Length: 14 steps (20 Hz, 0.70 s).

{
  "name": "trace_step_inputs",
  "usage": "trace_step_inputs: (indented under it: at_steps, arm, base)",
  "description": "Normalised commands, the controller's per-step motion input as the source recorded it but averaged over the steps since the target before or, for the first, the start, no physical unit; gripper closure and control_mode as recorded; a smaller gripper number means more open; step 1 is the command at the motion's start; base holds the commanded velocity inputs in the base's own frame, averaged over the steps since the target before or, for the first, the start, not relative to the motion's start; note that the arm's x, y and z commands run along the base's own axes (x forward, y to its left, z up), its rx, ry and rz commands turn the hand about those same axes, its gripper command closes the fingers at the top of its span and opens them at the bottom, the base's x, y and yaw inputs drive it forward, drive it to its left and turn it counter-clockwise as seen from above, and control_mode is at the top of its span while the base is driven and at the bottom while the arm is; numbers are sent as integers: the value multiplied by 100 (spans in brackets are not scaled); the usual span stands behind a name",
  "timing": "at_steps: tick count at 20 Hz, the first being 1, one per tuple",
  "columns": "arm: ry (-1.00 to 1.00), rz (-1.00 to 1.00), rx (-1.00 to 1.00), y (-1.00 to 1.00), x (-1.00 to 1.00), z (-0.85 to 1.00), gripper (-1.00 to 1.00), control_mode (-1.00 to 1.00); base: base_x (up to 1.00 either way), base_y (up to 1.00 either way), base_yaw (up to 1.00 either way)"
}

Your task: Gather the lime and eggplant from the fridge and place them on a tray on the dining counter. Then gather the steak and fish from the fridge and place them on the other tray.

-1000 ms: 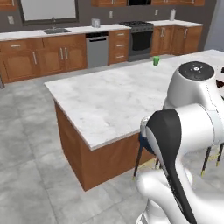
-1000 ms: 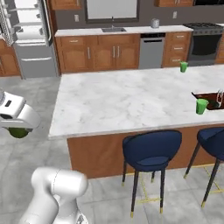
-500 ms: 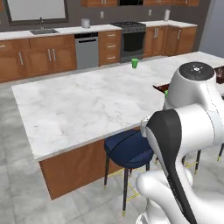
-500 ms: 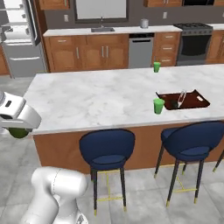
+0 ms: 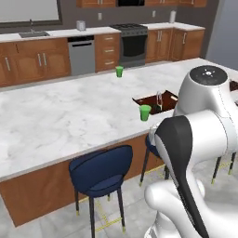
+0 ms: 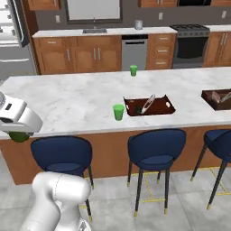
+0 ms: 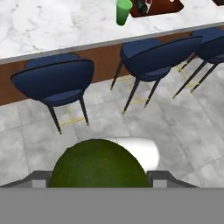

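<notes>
Two shallow red-brown trays sat on the dining counter [image 6: 81, 97], a long island with a smooth white, grey-veined marble top and wooden sides. The tray [image 6: 155, 108] nearer the middle of the right base view held a slim pale utensil lying aslant and a small dark lump, too small to name; the other tray [image 6: 212, 100], cut by that view's right edge, held pale items I could not make out. One bright green cup [image 6: 118, 112] stood just beside the near tray's left end, and a second green cup [image 6: 133, 70] stood well apart near the far edge. Three padded blue stools [image 6: 155, 151] with thin dark legs lined the near side.

The lime [image 7: 98, 166], a round, dull-green ball, sat between the fingers of the gripper [image 6: 19, 135], the jaws closed around its wide body, high over the grey tiled floor and short of the counter.

Compared with a second earlier, the base had driven along the island: the whole scene slid sideways, the trays came into fuller sight, and the fridge [image 6: 13, 40] slipped to the left edge.
</notes>
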Motion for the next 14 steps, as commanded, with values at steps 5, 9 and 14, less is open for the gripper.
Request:
trace_step_inputs:
  at_steps: [5,9,14]
  arm:
    - [0,0,0,0,0,0,100,100]
    - [0,0,0,0,0,0,100,100]
    - [0,0,0,0,0,0,100,100]
  base:
    - [52,-100,13]
    - [54,-90,21]
    - [67,-47,35]
